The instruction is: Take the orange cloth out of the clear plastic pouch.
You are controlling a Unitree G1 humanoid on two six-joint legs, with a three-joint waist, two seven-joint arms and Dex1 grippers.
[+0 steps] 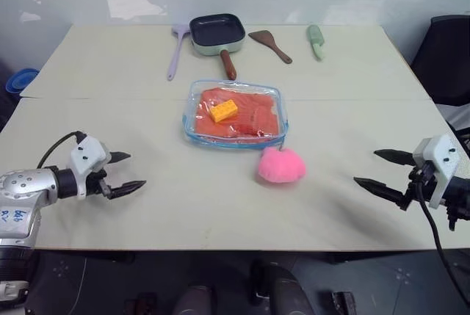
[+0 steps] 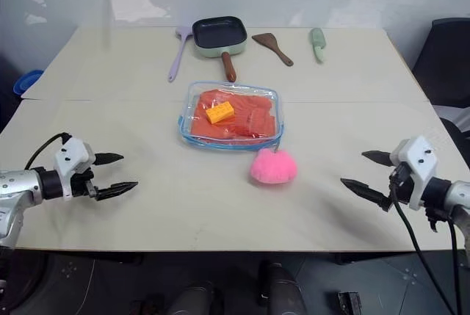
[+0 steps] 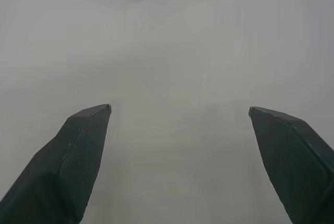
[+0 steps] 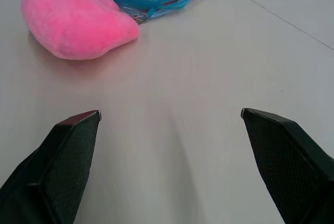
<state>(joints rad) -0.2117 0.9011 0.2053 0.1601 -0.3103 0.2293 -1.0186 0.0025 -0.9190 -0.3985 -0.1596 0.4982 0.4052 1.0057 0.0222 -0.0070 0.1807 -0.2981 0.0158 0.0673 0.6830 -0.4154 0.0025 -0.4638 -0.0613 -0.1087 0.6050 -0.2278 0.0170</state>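
Still, the clear plastic pouch lay mid-table with the orange cloth inside, a yellow block resting on top. The left gripper and right gripper stood wide open, empty, well apart from it. Pulling the cloth could drag the unheld pouch and tip the block. The pouch's opening was hard to make out.
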